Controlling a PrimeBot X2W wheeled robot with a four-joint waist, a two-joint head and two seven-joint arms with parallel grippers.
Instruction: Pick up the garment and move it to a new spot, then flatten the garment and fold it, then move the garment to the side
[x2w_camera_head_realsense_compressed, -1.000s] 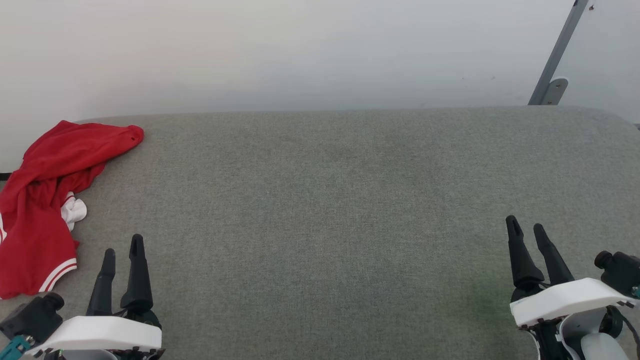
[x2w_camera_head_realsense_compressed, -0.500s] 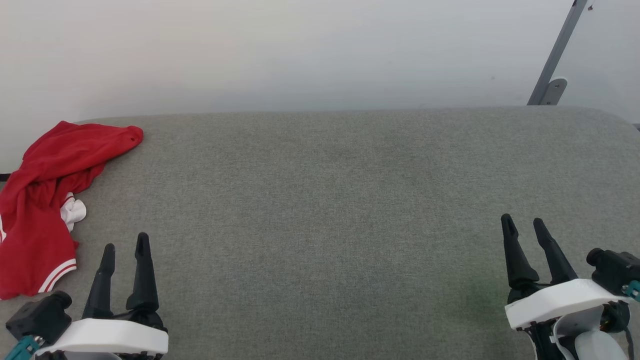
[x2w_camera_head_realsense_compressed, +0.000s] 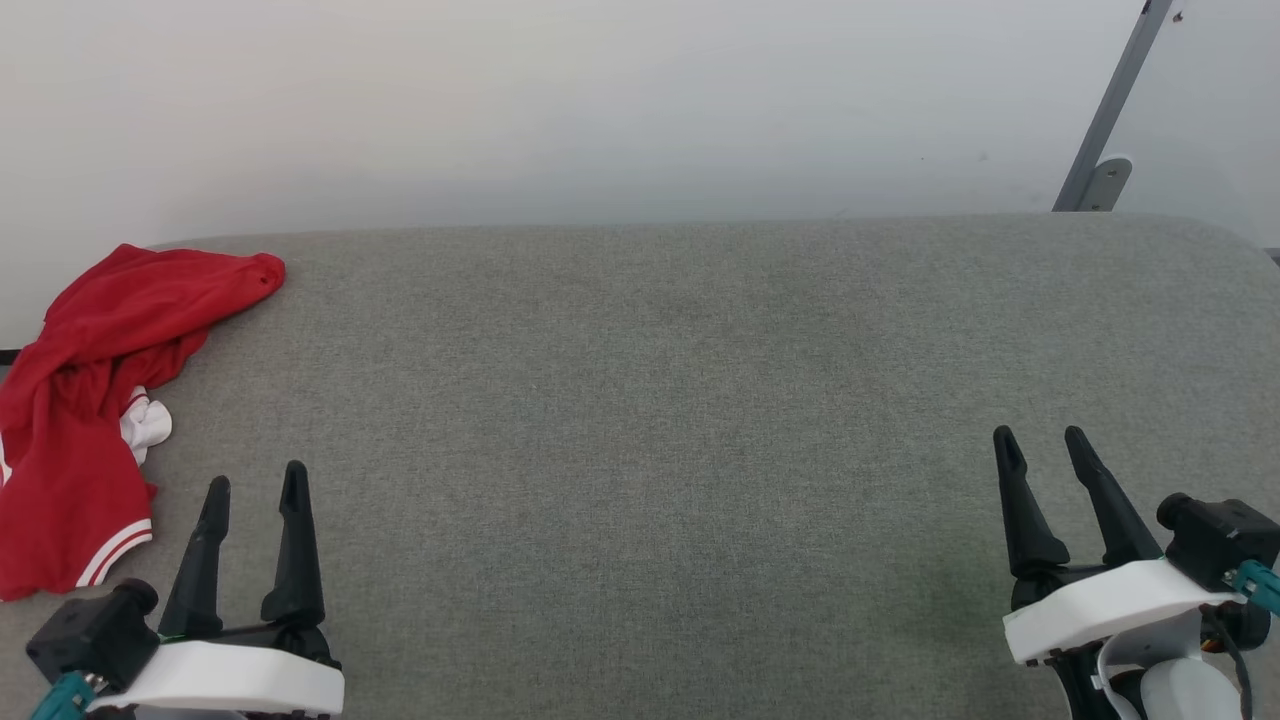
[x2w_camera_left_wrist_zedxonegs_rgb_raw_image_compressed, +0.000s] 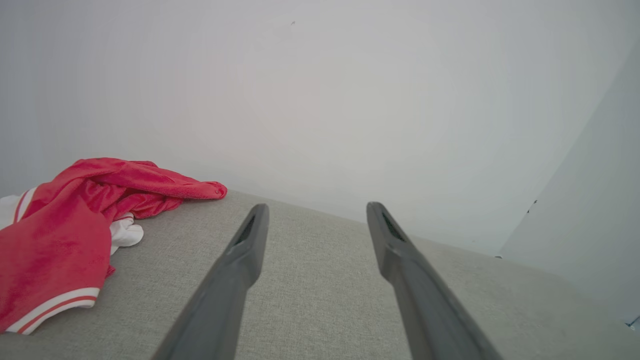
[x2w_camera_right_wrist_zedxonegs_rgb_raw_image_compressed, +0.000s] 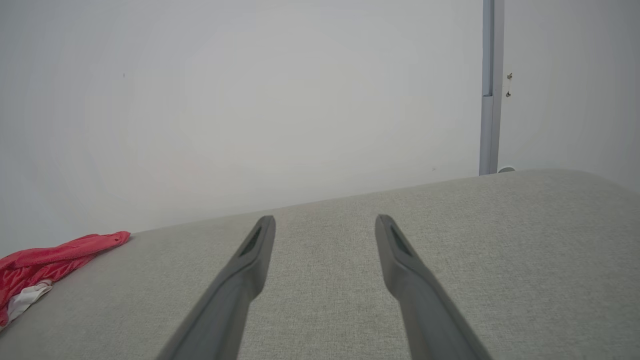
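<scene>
The garment lay crumpled at the far left of the grey fabric-covered counter, at about 9 o'clock in the head view. The left border of that view cut off part of it, so its full outline could not be made out. The bunched folds hid which part was sleeve and which was body. A small white lump poked out of the red cloth on its right side, and a white band with thin red stripes showed at its near corner. Both arms were cut off by the bottom edge behind their white wrist housings. The left claw stood open, its 2 dark fingers spread and gripping nothing, with the garment near it at about 10 o'clock but apart from it. In the left wrist view the cloth lay at 9 o'clock of the fingers, again cropped at the left edge. The right claw was also open and empty at 4 o'clock of the head view, well apart from the garment across bare counter. Its wrist view caught a thin red and white strip of the cloth at 8 o'clock. How high either claw stood above the counter could not be judged.
</scene>
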